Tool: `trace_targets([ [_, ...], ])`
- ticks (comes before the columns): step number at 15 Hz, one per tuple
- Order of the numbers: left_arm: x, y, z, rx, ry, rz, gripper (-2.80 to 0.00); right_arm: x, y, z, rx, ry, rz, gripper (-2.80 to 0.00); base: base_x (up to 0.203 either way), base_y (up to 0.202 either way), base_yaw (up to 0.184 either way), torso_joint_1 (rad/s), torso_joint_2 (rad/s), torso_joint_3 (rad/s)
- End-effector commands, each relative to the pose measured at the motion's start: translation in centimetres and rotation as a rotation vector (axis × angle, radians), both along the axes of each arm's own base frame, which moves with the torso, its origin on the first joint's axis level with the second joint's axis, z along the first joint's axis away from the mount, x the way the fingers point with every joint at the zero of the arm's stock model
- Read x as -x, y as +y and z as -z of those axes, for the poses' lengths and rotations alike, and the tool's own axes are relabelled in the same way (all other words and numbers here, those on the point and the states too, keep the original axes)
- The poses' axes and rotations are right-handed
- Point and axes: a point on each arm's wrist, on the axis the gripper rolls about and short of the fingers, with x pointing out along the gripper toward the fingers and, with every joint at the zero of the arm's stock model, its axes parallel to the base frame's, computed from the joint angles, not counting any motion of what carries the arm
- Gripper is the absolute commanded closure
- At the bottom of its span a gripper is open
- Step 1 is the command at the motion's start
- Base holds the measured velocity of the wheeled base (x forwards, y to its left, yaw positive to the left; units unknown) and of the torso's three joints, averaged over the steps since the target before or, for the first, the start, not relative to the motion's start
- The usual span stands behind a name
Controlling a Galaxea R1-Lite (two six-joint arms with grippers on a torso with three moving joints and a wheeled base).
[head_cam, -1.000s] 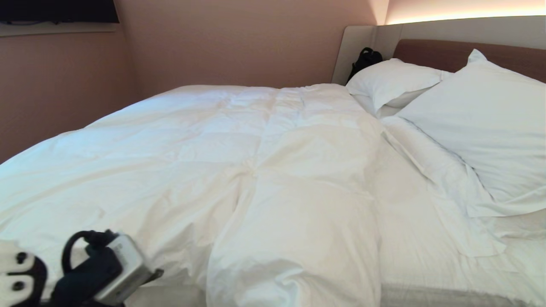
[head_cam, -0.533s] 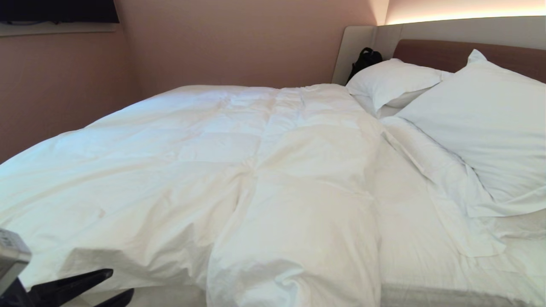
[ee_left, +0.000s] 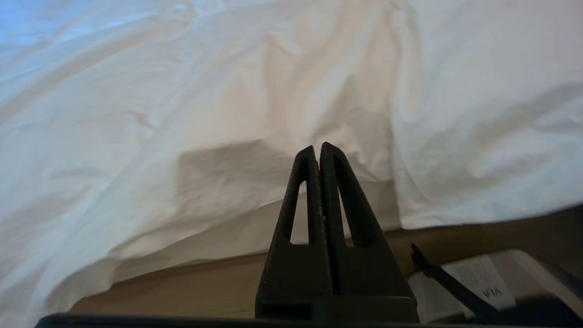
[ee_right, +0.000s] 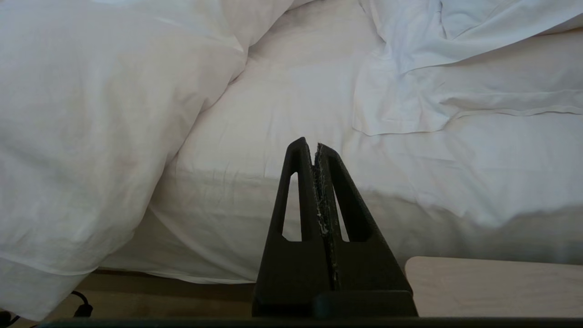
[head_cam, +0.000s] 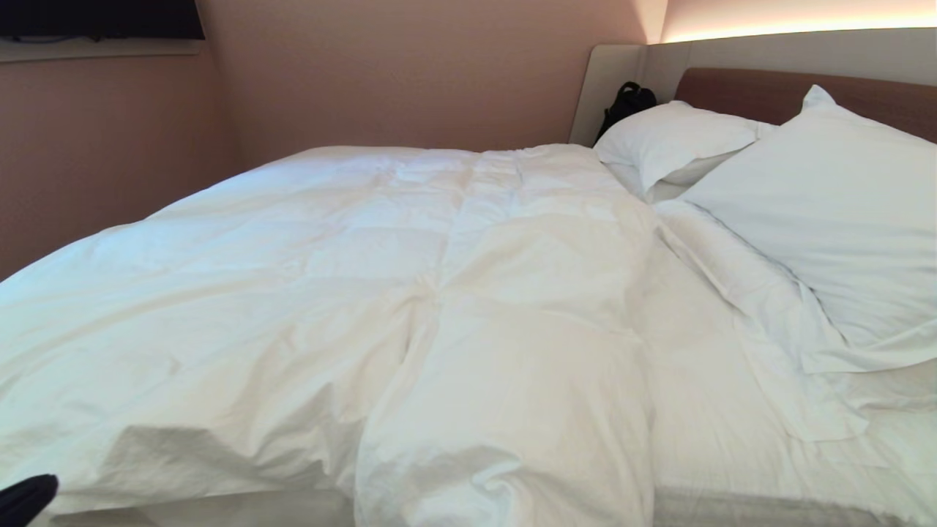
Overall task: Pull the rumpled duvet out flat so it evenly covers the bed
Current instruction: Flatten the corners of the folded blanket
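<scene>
The puffy white duvet (head_cam: 329, 293) lies wrinkled over the left and middle of the bed (head_cam: 703, 424), with a bulging fold hanging over the near edge. The strip of sheet beside the pillows is bare. My left gripper (ee_left: 317, 148) is shut and empty, held just off the duvet's (ee_left: 182, 91) hanging near edge, above the floor. Only a dark tip of that arm (head_cam: 25, 498) shows in the head view's lower left corner. My right gripper (ee_right: 309, 145) is shut on nothing, parked facing the mattress side, with the duvet's fold (ee_right: 91, 114) beside it.
Two white pillows (head_cam: 673, 139) (head_cam: 827, 205) lean at the brown headboard (head_cam: 739, 91), with a loose white sheet (head_cam: 754, 307) spread below them. A black bag (head_cam: 626, 102) sits in the far corner. Pink walls close the far side. A pale wooden panel (ee_right: 492, 287) is near the right gripper.
The left arm has drawn back up and left, almost out of the head view. Its fingers, spread half a second ago, are now shut. The duvet's near left edge has lifted slightly into a shadowed fold.
</scene>
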Motion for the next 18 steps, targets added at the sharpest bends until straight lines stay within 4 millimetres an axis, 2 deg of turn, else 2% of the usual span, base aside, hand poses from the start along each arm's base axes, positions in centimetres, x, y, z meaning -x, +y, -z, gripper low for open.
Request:
trace_targets([
  [1,2.1,1.2,0.2,0.047,-0.092,-0.12,0.0,0.0,0.0,0.0,0.0,0.003,-0.001,0.0,0.0,0.0,0.0,0.0,0.0,0.0],
  [6,4.1,1.4,1.4,0.064,-0.174,-0.372,0.0,0.0,0.0,0.1,0.0,0.003,0.0,0.0,0.0,0.0,0.0,0.0,0.0,0.0],
  [9,3.8,1.2,2.5,0.072,-0.16,-0.462,0.0,0.0,0.0,0.0,0.0,0.002,0.0,0.0,0.0,0.0,0.0,0.0,0.0,0.0],
  [11,3.9,1.1,2.6,0.078,-0.204,-0.5,0.0,0.0,0.0,0.0,0.0,0.0,0.0,0.0,0.0,0.0,0.0,0.0,0.0,0.0],
  [14,5.4,1.0,3.6,0.095,-0.289,-0.521,0.0,0.0,0.0,0.0,0.0,0.0,-0.001,0.0,0.0,0.0,0.0,0.0,0.0,0.0],
  [18,6.1,0.8,6.9,0.08,-0.329,-0.473,0.0,0.0,0.0,0.0,0.0,0.001,-0.001,0.0,0.0,0.0,0.0,0.0,0.0,0.0],
])
